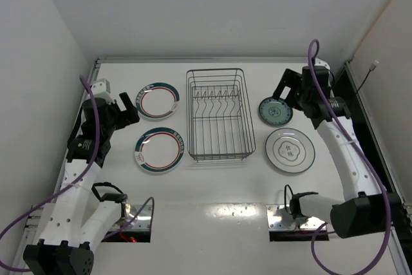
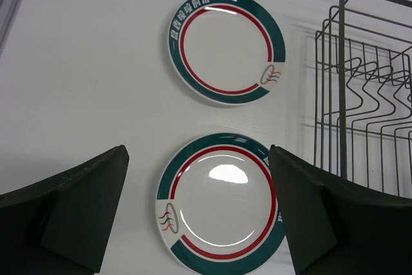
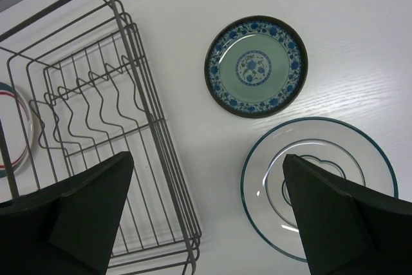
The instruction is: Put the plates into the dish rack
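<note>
My left gripper [image 2: 196, 159] hung wide open above the table [image 1: 212, 185] and held nothing. Its two fingers [image 2: 77, 210] were spread to either side of the near ringed plate [image 2: 221, 205] below. That plate, white with green and red rim rings, lay flat just left of the dish rack [image 1: 217, 115], by its near-left corner. The far ringed plate [image 2: 226, 46], of the same pattern, lay flat beyond it, also left of the rack and apart from it. My right gripper [image 3: 207, 158] was likewise fully open and empty. Under it the teal plate [image 3: 256, 67] lay flat just right of the rack, and the scalloped plate [image 3: 322, 143] lay nearer, close beside the teal one without touching. The rack stood mid-table, its long side running near to far, with its upright prongs [image 1: 217, 102] in the far half.
</note>
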`<state>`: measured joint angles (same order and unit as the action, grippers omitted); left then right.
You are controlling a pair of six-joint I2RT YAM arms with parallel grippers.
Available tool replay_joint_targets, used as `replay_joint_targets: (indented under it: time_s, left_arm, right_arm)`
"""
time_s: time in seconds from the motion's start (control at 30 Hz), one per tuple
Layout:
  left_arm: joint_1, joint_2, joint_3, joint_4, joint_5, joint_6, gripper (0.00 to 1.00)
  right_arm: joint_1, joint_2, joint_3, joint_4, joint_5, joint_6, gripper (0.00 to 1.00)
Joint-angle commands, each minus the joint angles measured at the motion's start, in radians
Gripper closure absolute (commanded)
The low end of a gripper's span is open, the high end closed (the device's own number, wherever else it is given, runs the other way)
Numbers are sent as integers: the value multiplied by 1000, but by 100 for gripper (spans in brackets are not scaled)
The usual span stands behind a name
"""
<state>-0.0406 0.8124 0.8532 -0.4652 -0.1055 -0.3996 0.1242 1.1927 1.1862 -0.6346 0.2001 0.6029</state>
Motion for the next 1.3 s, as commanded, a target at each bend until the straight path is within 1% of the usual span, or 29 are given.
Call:
replay_joint_targets:
  time_s: [0.0,0.03,0.07,0.13,0.17,0.27,0.37,0.4,0.43,0.47,0.5,0.53,0.57,0.63,0.77,0.87,0.9,1.0,1.03,1.07,1.1,1.17,1.27]
  left_arm:
    - [-10,-4,3,23,-11,16,12]
    - [-10,-4,3,23,-11,16,12]
    - [-10,-4,3,23,-11,16,12]
    - [-10,-4,3,23,-11,16,12]
    - [-10,-4,3,23,-11,16,12]
    - [-10,-4,3,23,-11,16,12]
    - [-10,8,3,23,-11,16,12]
    - [-10,8,3,14,-11,16,12]
    - [-10,19,12,14,-11,16,12]
    - [-10,19,12,14,-2,16,12]
    - [-10,30,12,14,-2,16,12]
    - [-10,30,12,5,-2,16,12]
    - [-10,30,12,5,-2,16,12]
    - [-10,30,12,5,-13,25,12]
    - [-10,21,12,5,-13,25,12]
    - [-10,21,12,5,-13,25,12]
    - [-10,21,12,5,-13,25,12]
    - [-10,30,12,5,-13,25,12]
    - [-10,30,12,5,-13,25,12]
    - [-10,30,12,5,-13,25,12]
    - [-10,30,12,5,-13,25,12]
    - [-10,30,12,5,-22,25,12]
    - [-10,30,12,5,-31,25,12]
  right_arm:
    - [-47,54,20,41,-43,35,0]
    - [-84,103,20,41,-144,35,0]
    - [-103,131,35,41,-177,25,0]
    - [-139,189,84,18,-188,24,0]
    - [-187,243,98,9,-214,24,0]
    - [-265,317,139,36,-225,46,0]
    - [-293,450,202,24,-235,46,0]
    - [-302,497,231,-2,-235,20,0]
    - [-302,598,303,-35,-235,5,0]
    - [-302,648,335,-89,-235,-12,2]
    - [-313,697,404,-126,-235,-28,5]
    - [-322,738,429,-151,-244,-53,7]
    - [-322,792,441,-151,-257,-70,13]
    - [-331,821,451,-162,-268,-83,15]
    - [-360,831,379,-137,-268,-94,15]
    - [-388,854,356,-137,-268,-104,15]
    - [-397,854,340,-128,-278,-104,16]
    - [-408,877,310,-114,-335,-124,24]
    - [-408,890,309,-96,-352,-124,34]
    - [-408,890,296,-96,-372,-133,38]
    - [-408,901,287,-83,-396,-134,40]
    - [-408,910,296,-83,-380,-134,40]
    - [-408,923,320,-96,-399,-124,40]
